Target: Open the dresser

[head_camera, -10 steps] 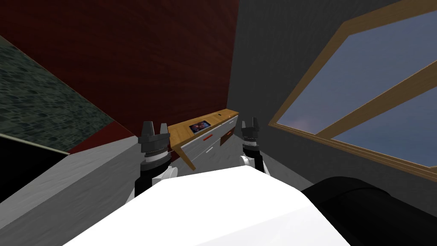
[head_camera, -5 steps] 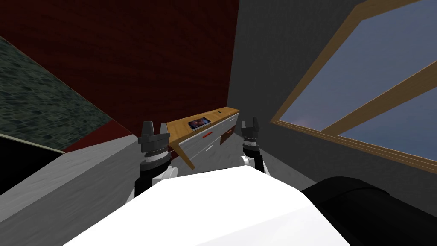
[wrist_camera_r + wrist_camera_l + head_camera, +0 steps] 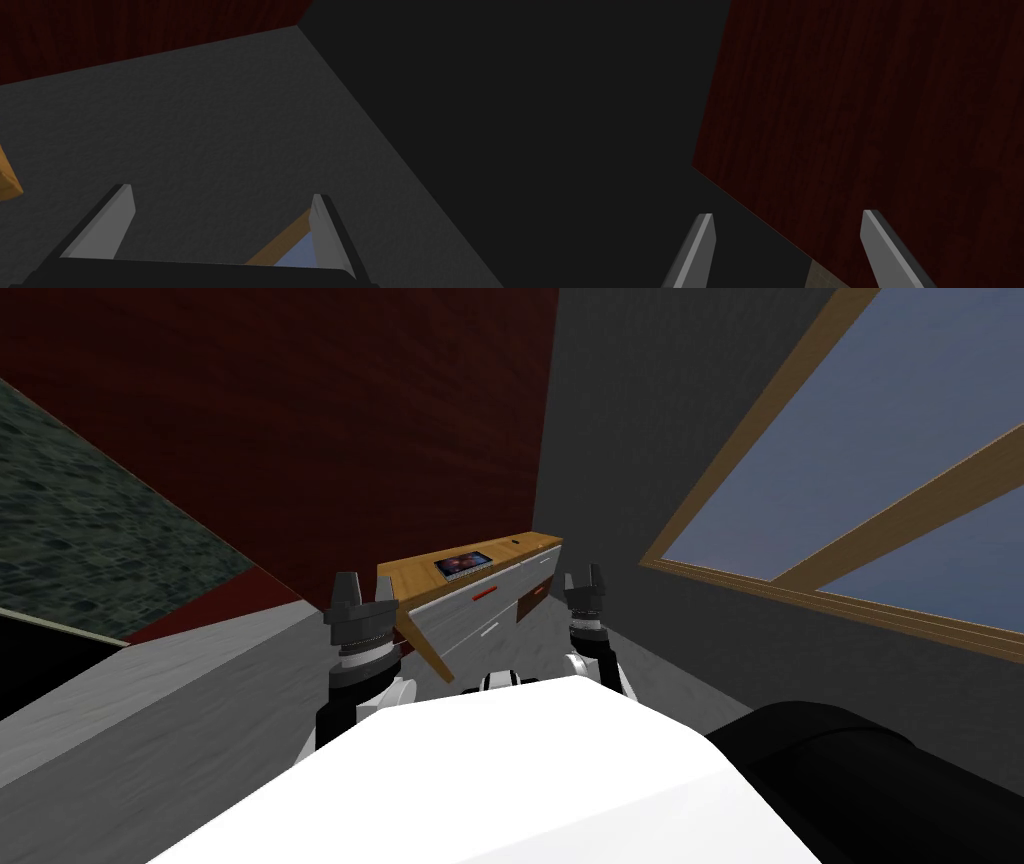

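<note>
Head view first: the dresser (image 3: 465, 623) stands against the dark red wall (image 3: 350, 418), ahead of the robot and well apart from both hands. It has one wooden top and a pale front, and I count two red handles (image 3: 485, 594). What's inside it can't be seen. One small dark screen (image 3: 462, 563) lies flat on the top. The left gripper (image 3: 365, 583) is raised in line with the dresser's near end. The right gripper (image 3: 585, 578) is up too, towards the one big window (image 3: 850, 488). Left wrist view now: two fingers (image 3: 704, 240), spread wide, holding nothing. Right wrist view: two fingers (image 3: 107, 225), likewise parted, nothing gripped.
</note>
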